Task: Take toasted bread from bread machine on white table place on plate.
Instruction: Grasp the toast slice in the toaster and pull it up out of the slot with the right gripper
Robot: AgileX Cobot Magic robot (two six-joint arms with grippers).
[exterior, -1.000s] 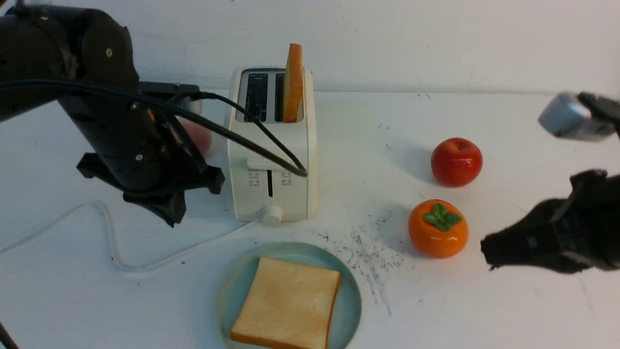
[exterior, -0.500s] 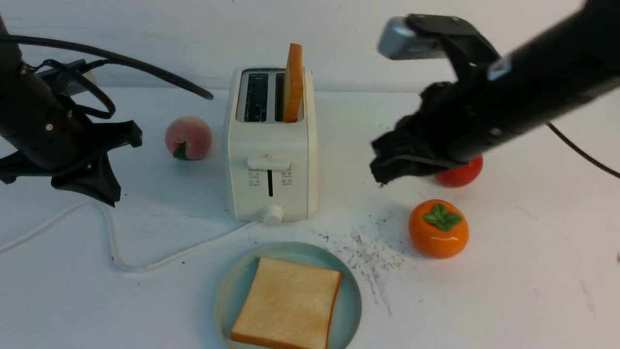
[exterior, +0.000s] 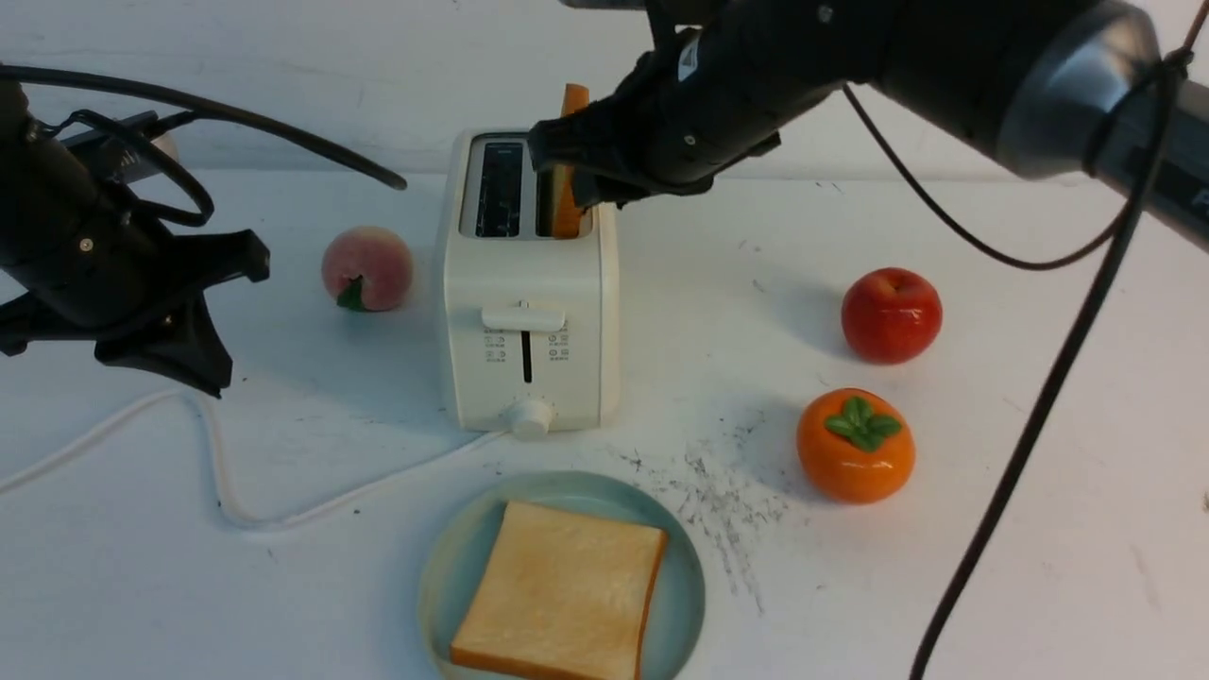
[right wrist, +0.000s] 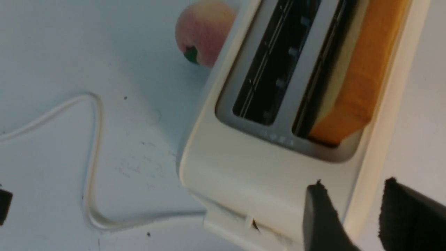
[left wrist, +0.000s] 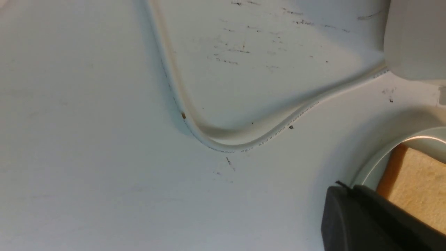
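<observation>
Right fingers [right wrist: 322,212] swung toward toaster [exterior: 491,274], parted — left fingers [left wrist: 345,216] closed — peach [exterior: 368,264] beside toaster, right arm [exterior: 784,66] partly hiding standing toast [exterior: 567,212]

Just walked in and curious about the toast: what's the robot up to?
The right gripper, open and holding nothing, is at the toaster, near the toast slice standing in one slot. Another slice lies on the plate. The left gripper is shut, off to the side.
</observation>
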